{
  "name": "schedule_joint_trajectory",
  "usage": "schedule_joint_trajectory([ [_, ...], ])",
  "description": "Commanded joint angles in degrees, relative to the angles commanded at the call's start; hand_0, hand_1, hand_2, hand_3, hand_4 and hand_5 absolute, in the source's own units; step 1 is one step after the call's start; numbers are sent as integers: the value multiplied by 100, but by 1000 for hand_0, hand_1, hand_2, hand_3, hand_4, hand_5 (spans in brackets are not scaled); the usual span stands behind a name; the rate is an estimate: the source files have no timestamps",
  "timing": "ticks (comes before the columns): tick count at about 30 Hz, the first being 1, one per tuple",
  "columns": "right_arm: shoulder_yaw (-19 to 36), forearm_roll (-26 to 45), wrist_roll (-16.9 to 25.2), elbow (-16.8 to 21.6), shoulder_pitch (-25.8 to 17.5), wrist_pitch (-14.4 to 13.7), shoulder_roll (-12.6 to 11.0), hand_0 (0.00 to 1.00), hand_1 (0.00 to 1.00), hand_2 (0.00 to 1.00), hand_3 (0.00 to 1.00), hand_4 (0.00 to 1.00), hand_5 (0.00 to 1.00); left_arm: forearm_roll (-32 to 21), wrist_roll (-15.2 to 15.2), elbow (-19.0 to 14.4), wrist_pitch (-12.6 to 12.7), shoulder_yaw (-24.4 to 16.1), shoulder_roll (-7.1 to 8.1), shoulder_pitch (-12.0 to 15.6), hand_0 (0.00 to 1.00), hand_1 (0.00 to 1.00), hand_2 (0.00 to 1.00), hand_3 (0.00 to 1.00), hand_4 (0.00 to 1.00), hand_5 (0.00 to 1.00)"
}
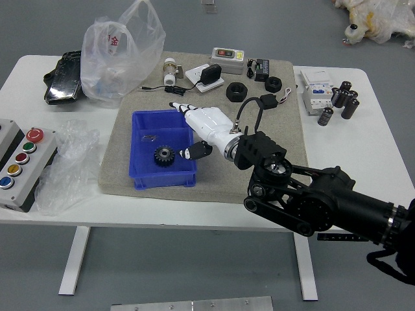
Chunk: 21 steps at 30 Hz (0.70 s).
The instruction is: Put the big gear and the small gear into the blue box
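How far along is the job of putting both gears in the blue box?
At least one dark gear is in the blue box. The right hand is open, holding nothing. A small shiny item also lies inside, too small to identify, so whether one gear remains is unclear.

The black arm (324, 197) has a looped cable (255, 98) and white, black-tipped fingers (187, 110).

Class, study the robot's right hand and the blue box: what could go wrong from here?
The right hand is spread at the edge of the blue box; a finger could catch the rim and drag the box.

The dark gear looks loose inside, so a knock might shift it.

The small metallic piece is unclear; counting it as a gear could be wrong.
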Motion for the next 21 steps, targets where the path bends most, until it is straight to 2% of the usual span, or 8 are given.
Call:
schedule_joint_trajectory([
  [1,92,-6,-6,-11,-23,-57,-26,461,768,974,998,865,283,-5,-4,0,0,7,-2,0,662,570,538,678,668,312],
  [2,195,-35,-30,-64,-44,-106,-59,441,728,851,933,826,269,-1,-4,1,0,6,-5,0,662,570,538,677,667,312],
  [7,475,104,-75,-588,-1,-201,-187,441,728,851,933,826,269,56,9,4,-3,-33,-14,-1,662,570,538,677,667,312],
  [8,460,175,-69,-700,22,-194,-196,432,707,812,895,811,251,68,12,5,-4,-41,-16,-3,662,570,537,677,667,314],
  [13,231,632,27,-1357,130,-199,-171,432,707,812,895,811,251,109,14,7,-10,-61,-26,-21,662,570,537,677,667,314],
  [14,161,727,56,-1472,152,-211,-150,416,690,785,873,792,238,113,13,7,-11,-62,-27,-24,662,571,537,678,667,313],
  [19,-258,1173,149,-2052,260,-236,-31,416,690,785,873,792,238,148,22,6,-17,-83,-35,-31,662,571,537,678,667,313],
  [21,-439,1349,193,-2244,297,-246,24,412,675,756,841,781,227,162,28,6,-19,-92,-40,-33,662,570,537,677,668,313],
])
